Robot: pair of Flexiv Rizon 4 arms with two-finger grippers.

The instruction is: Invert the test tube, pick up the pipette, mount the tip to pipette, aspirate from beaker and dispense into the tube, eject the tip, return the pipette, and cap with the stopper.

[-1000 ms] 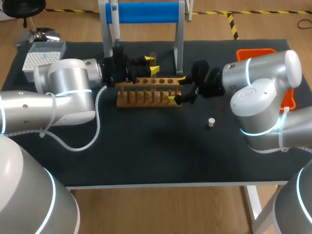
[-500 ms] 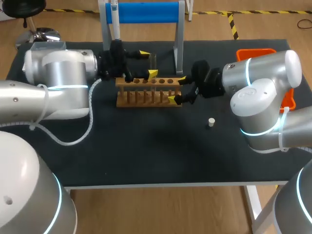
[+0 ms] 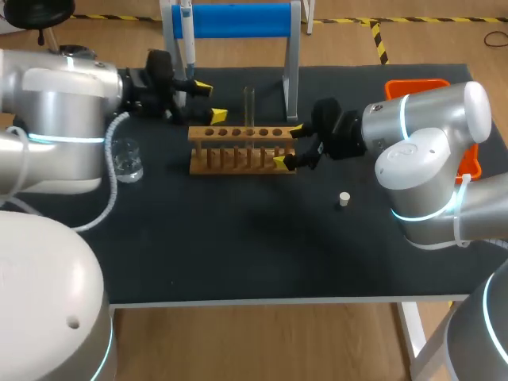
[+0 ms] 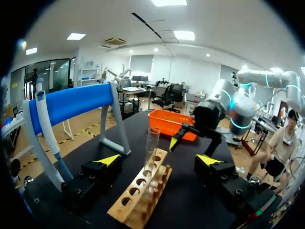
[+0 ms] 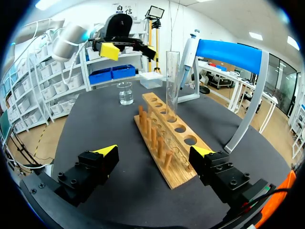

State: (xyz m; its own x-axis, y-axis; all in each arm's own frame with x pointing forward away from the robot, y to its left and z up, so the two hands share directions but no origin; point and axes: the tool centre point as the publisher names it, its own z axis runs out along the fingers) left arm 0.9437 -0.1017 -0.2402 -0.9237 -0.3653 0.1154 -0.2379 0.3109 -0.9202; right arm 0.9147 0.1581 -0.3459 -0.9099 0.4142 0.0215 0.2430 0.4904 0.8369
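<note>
A clear test tube (image 3: pixel 249 105) stands upright in a hole of the wooden rack (image 3: pixel 238 151), free of both grippers. My left gripper (image 3: pixel 208 101) is open, left of the rack and apart from the tube. In its wrist view the tube (image 4: pixel 151 147) rises ahead of the open left gripper (image 4: pixel 158 160), above the rack (image 4: pixel 138 196). My right gripper (image 3: pixel 287 144) is open at the rack's right end; the rack (image 5: pixel 167 138) runs out ahead of the right gripper (image 5: pixel 155 151). The pipette (image 3: pixel 188 38) hangs on the blue stand. A small white stopper (image 3: pixel 344 199) lies right of the rack.
A glass beaker (image 3: pixel 127 159) stands left of the rack, below my left arm. An orange bin (image 3: pixel 417 83) sits at the back right. The blue stand's posts (image 3: pixel 291 71) rise just behind the rack. A white tip box (image 5: pixel 151 78) shows beyond the rack.
My left gripper has opened, let go of the tube and drawn back to the left. The tube stays upright in the rack. The beaker has come into view. The right arm has not moved.
</note>
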